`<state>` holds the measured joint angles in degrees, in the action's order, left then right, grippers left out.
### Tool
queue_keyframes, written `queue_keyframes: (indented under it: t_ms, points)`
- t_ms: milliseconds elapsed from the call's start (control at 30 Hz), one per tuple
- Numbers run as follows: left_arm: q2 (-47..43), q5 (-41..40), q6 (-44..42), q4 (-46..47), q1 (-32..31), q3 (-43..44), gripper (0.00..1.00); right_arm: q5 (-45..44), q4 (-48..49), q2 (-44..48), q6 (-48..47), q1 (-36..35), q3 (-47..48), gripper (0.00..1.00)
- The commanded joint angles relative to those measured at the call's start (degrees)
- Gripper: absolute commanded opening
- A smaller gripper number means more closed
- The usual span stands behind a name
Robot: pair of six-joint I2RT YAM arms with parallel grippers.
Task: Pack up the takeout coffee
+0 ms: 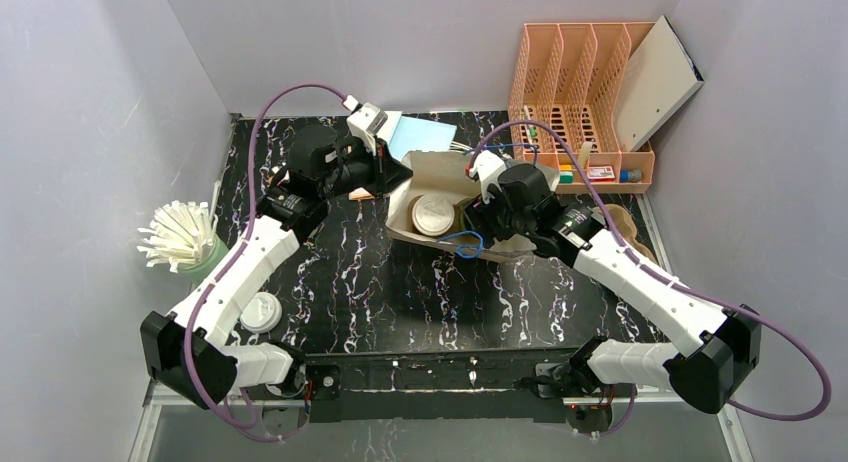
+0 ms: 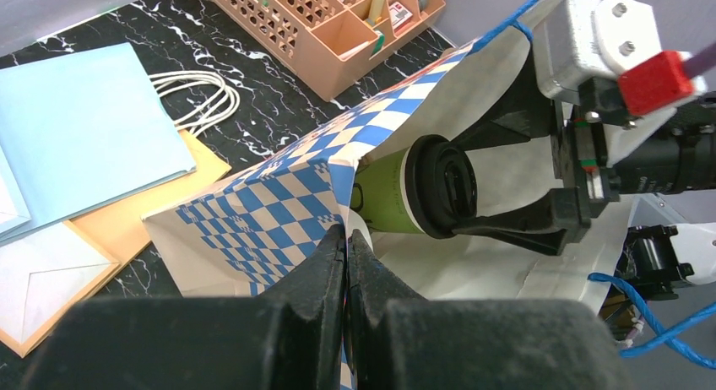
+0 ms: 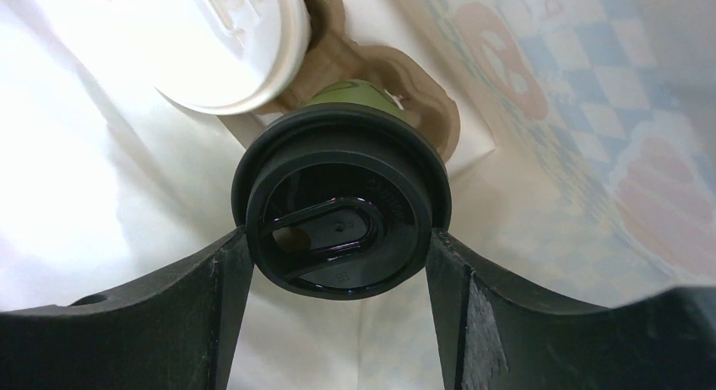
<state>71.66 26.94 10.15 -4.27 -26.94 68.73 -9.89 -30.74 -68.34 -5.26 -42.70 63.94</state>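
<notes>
My left claw [image 2: 346, 238] is pinched shut on the rim of the blue-checked paper bag [image 2: 270, 204]. My left wrist view shows the paper running in between my closed fingers. My right claw [image 3: 339, 253] reaches inside the bag and grips the takeout coffee [image 3: 342, 206] by its black lid, one finger against each side.

Only my right wrist view looks down on that lid. It shows the green cup body dropping into a slot of a brown cardboard carrier [image 3: 429, 111], just beside a white-lidded cup [image 3: 221, 31].

From my left wrist the carrier is hidden. There I see the cup's green side, the bag's outer pattern, a pale blue envelope [image 2: 80, 128] lying flat and a peach desk organizer [image 2: 312, 31] beyond the bag.

From above, my right wrist covers the coffee, so only the white lid shows in the bag. That view alone takes in the holder of white straws [image 1: 182, 237] at the table's left edge.
</notes>
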Motion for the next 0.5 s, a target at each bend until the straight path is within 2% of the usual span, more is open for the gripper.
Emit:
queue_keyframes:
  t_ms: [0,467]
  points:
    - [-3.37,1.37,-1.09,2.43,0.31,-0.83,0.0,0.68,2.46,-0.63,0.43,1.79,-1.27,0.33]
    - [-4.3,1.72,2.12,6.91,0.31,-2.01,0.0,0.49,5.35,-1.12,0.35,2.04,-5.31,0.31]
